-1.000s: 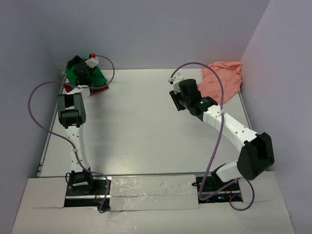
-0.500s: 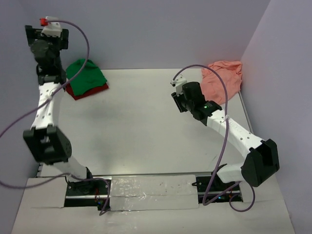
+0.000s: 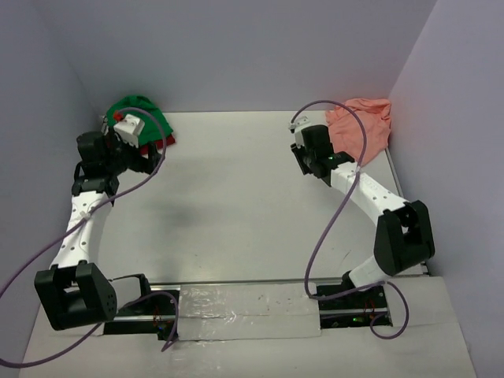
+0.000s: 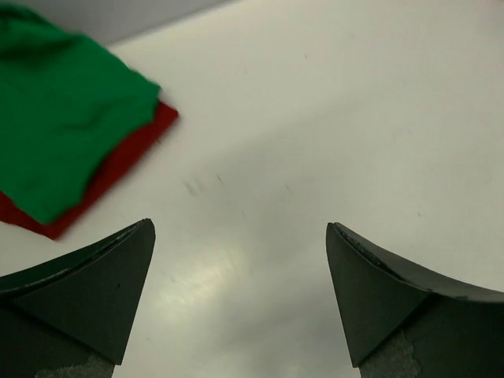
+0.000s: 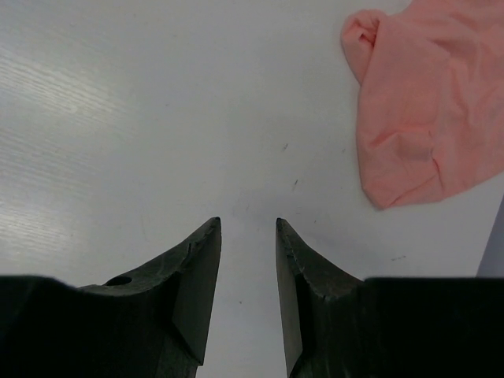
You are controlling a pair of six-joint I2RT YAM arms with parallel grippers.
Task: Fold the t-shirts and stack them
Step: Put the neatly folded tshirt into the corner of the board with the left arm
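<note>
The bright green t-shirt lies folded on top of the dark red t-shirt in the far left corner; the left wrist view shows the green one over the red one at its upper left. The salmon pink t-shirt lies crumpled in the far right corner and also shows in the right wrist view. My left gripper is open wide and empty, just in front of the stack. My right gripper is partly open and empty, left of the pink t-shirt.
The white table is boxed in by lilac walls at the back and on both sides. Purple cables loop from both arms. A taped strip runs along the near edge between the arm bases.
My left arm has risen and is now high beside the green and red stack. My right gripper has moved back and right, nearer the pink t-shirt.
</note>
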